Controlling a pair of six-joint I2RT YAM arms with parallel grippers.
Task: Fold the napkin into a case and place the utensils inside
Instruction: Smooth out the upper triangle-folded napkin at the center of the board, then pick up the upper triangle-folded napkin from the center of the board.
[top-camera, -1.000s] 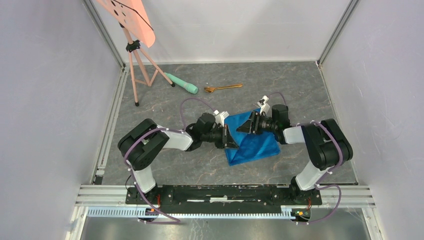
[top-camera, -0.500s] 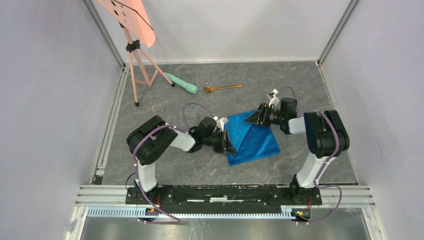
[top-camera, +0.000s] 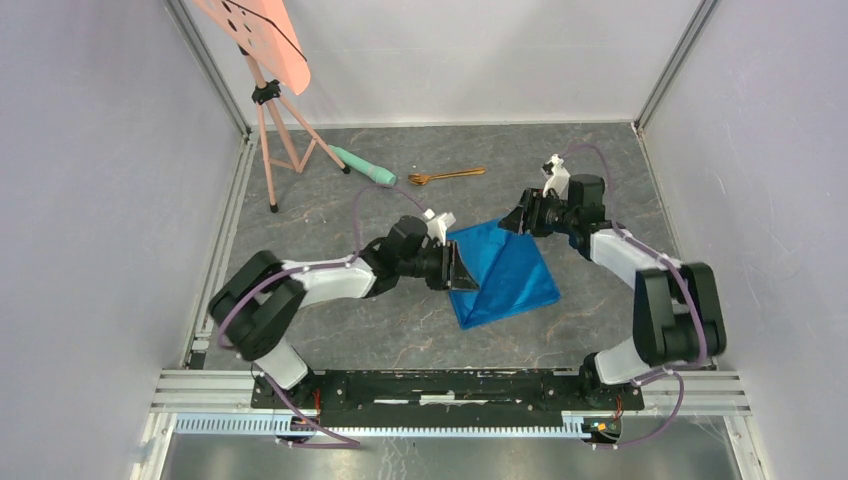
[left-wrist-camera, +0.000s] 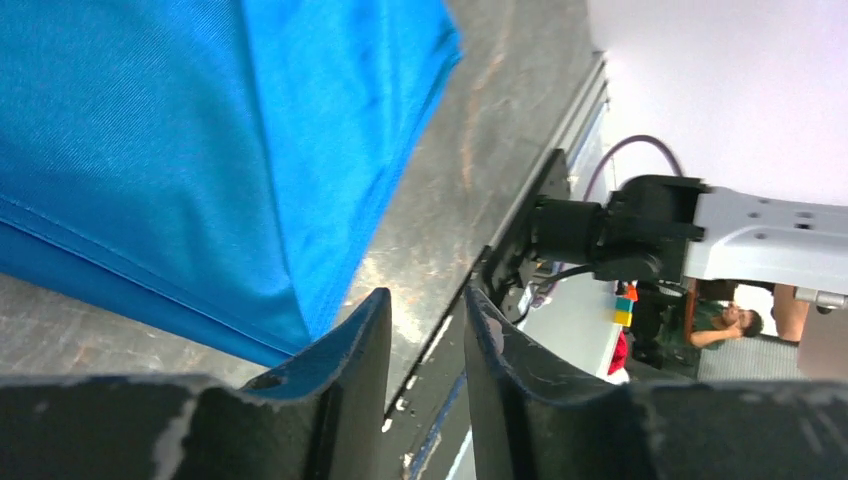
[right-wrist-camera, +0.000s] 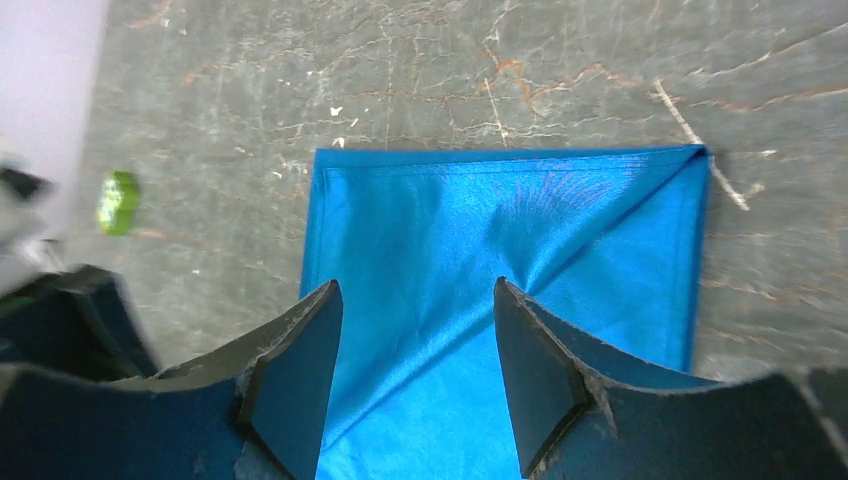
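**Top external view.**
- Napkin (top-camera: 510, 275): bright blue, folded into a layered, roughly square packet. It lies flat on the grey marbled table (top-camera: 330, 330) at the centre of the frame.
- Left gripper (top-camera: 462, 273): at the packet's left edge, raised above the table.
- Right gripper (top-camera: 516, 221): at the packet's upper corner.
- Utensils (top-camera: 447, 176): copper-gold, lying together above centre, well apart from the cloth.
- Mint-green cylinder (top-camera: 365, 167): just left of the utensils.
- Pink tripod (top-camera: 275, 130): upper left of the frame.

**Left wrist view.**
- Napkin (left-wrist-camera: 180, 150): fills the upper left, and its lower corner comes down beside the left-hand finger (left-wrist-camera: 340, 390).
- Left gripper (left-wrist-camera: 425, 300): jaws a little apart with nothing clamped. Only table and frame rail show through the gap.

**Right wrist view.**
- Napkin (right-wrist-camera: 450, 210): centre of the frame, with a diagonal crease running to its upper right corner.
- Right gripper (right-wrist-camera: 415, 300): jaws spread wide over the cloth, gripping nothing. Blue fabric shows between the fingers (right-wrist-camera: 295, 390).
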